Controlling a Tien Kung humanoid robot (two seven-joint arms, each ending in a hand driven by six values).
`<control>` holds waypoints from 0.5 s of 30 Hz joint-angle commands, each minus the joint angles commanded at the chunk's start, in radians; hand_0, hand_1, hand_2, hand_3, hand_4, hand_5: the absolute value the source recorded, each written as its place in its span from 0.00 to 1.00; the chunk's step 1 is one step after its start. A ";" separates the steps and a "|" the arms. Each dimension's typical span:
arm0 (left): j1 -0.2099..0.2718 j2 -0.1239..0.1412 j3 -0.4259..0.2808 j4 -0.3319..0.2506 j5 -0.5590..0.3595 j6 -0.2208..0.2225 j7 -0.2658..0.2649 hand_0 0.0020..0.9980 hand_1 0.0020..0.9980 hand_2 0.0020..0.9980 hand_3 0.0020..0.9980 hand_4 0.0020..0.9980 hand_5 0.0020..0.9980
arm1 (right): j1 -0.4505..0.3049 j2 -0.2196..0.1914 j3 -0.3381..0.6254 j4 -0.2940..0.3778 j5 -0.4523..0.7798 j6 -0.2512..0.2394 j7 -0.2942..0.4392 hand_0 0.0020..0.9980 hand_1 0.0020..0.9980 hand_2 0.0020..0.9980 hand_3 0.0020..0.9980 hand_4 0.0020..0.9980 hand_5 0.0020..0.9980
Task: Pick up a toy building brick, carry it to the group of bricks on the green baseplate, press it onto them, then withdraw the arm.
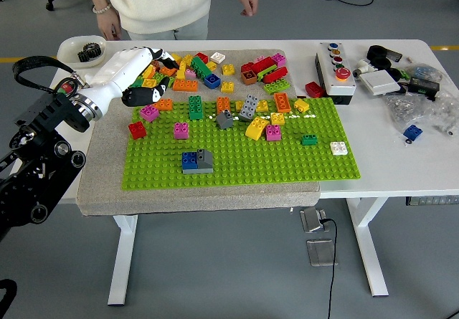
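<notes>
One robot arm is in view, the left one, reaching in from the left edge of the white table [401,168]; its left hand [140,75], white-shelled with black fingertips, lies over the far-left corner of the green baseplate [287,165], at the left end of the loose brick pile [208,68]; the fingers are loosely curled over the bricks there, and whether they grip one I cannot tell. One baseplate lies on one grey mat [97,183], which covers the left half of the tabletop.

Near the baseplate's near-left corner stands one small group of bricks [196,161], a blue brick and a grey one pressed side by side. Single pieces sit elsewhere on the plate: one red brick [137,129] on its left edge, two magenta bricks [181,130] in the left part and a third toward the middle, one white brick [338,148] and one small dark green brick [309,140] toward the right edge. The pile along the far edge of the mat mixes orange, yellow, green, red and grey pieces, too many and too overlapped to count exactly.

At the far-left corner of the tabletop is one white dish [80,49] holding a dark gear; right of the mat, one button box [336,71]. One person [161,3] in a pale top stands at the far side, both hands hanging free beyond the table's far edge.
</notes>
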 joint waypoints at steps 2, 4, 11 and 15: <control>-0.001 0.000 0.000 0.002 0.005 -0.016 0.000 0.80 0.79 0.75 0.71 0.66 0.08 | 0.000 0.000 0.000 0.000 0.000 0.000 0.000 0.74 0.64 0.69 0.55 0.80 0.50; -0.003 0.001 0.004 0.006 0.020 -0.042 0.003 0.80 0.79 0.75 0.71 0.66 0.08 | -0.001 0.000 -0.001 0.000 -0.001 0.000 0.000 0.74 0.64 0.69 0.55 0.80 0.50; -0.011 0.001 0.027 0.030 0.055 -0.075 0.006 0.84 0.84 0.80 0.82 0.77 0.06 | -0.001 -0.001 -0.003 0.000 -0.003 0.000 0.000 0.74 0.64 0.69 0.55 0.80 0.50; -0.020 -0.003 0.043 0.053 0.073 -0.075 0.009 0.87 0.85 0.81 0.84 0.80 0.05 | -0.001 -0.001 -0.004 0.000 -0.003 0.001 0.000 0.74 0.64 0.69 0.55 0.80 0.50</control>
